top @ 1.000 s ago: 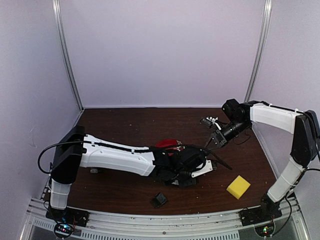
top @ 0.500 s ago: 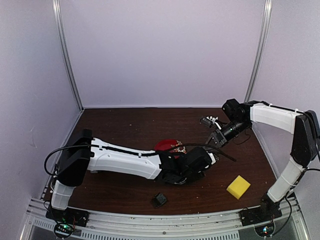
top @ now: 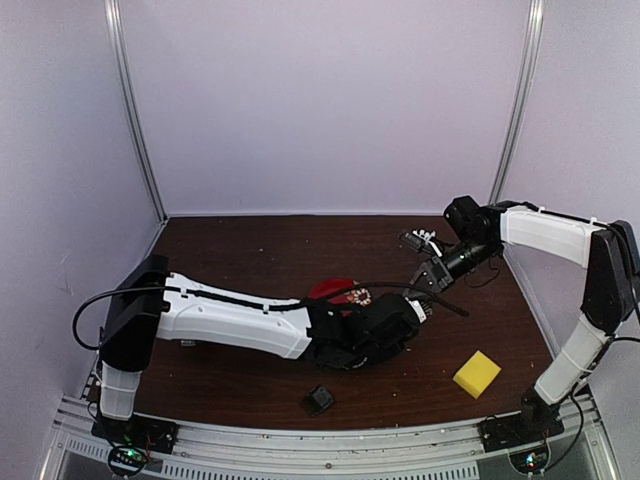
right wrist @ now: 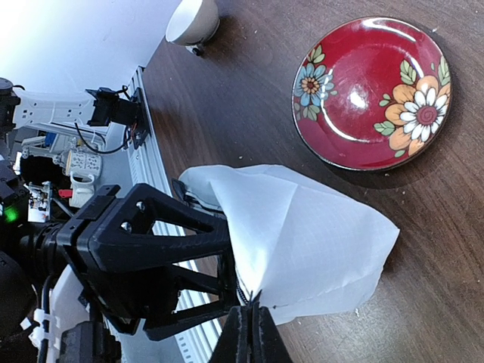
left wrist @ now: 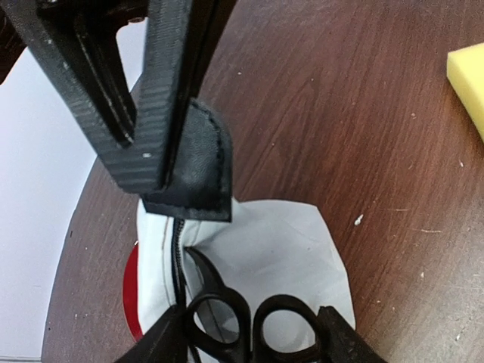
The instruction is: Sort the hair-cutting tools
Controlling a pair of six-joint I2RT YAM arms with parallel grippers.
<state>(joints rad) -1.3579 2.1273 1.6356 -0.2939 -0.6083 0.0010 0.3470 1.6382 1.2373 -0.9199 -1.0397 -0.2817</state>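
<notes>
**A:** How far along is the sorting?

**B:** Partway, I'd judge. 1 pair of scissors (left wrist: pixel 249 329) is in the white pouch (left wrist: pixel 265 249), with its 2 black finger loops showing at the mouth. The attachment block (top: pixel 319 400) lies loose on the table (top: pixel 250 250), at 7 o'clock from the left gripper (top: pixel 405 318) and well apart from it, so it has yet to be put away. I cannot find the 2nd scissors or the clipper in any view.

**A:** And the grippers?

**B:** Only the right one is clamped on the pouch. The left one holds the scissors by their finger loops. The right gripper (right wrist: pixel 249 333) has its fingers pressed together on the zip edge, at 6 o'clock of the pouch in its own view. It seems to be holding the pouch up.

**A:** What does each camera add?

**B:** Only the overhead shows the block, and it puts the yellow sponge (top: pixel 477 373) at 4 o'clock from the left gripper. The pouch there is mostly hidden by the left arm. Only the left wrist looks into the mouth and finds the scissors. Only the right wrist shows the pouch's whole outside, with the red plate (right wrist: pixel 370 91) at 1 o'clock of it and the white bowl (right wrist: pixel 193 19) at 11 o'clock.
</notes>
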